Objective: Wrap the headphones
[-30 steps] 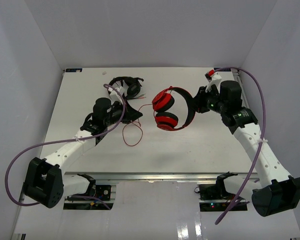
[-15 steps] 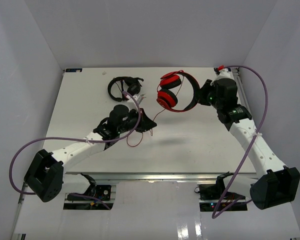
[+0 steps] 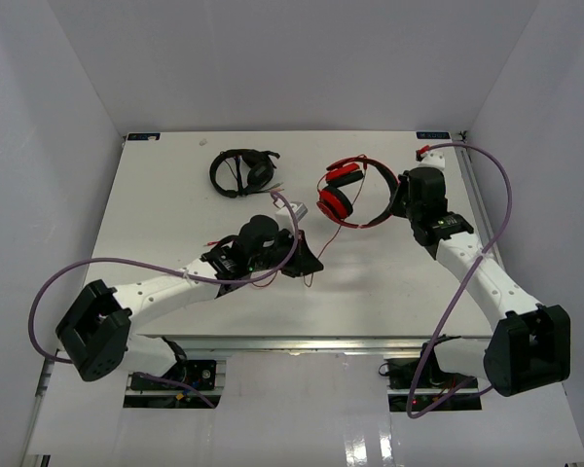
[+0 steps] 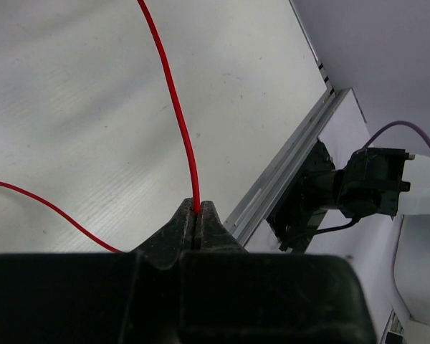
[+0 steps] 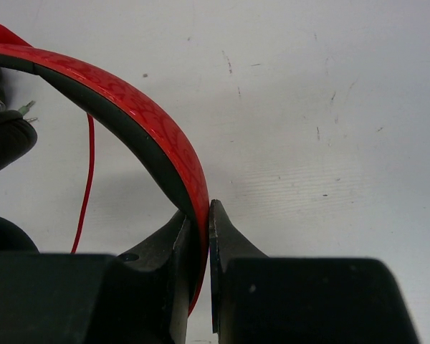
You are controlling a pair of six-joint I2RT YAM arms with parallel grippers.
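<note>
The red headphones (image 3: 348, 190) hang above the table at the right of middle, ear cups to the left. My right gripper (image 3: 393, 197) is shut on their red headband (image 5: 150, 125). The thin red cable (image 3: 321, 238) runs from the ear cups down to my left gripper (image 3: 309, 264), which is shut on it; in the left wrist view the cable (image 4: 173, 107) rises straight from between the closed fingertips (image 4: 180, 218). A loose length of cable trails off to the left under that gripper.
Black headphones (image 3: 241, 170) lie at the back left of the white table (image 3: 156, 214). The table's front metal rail (image 4: 290, 168) runs just below my left gripper. White walls enclose the table on three sides.
My left gripper has swept right and toward the front with the cable. My right gripper has turned and carried the headphones back and right, and down.
</note>
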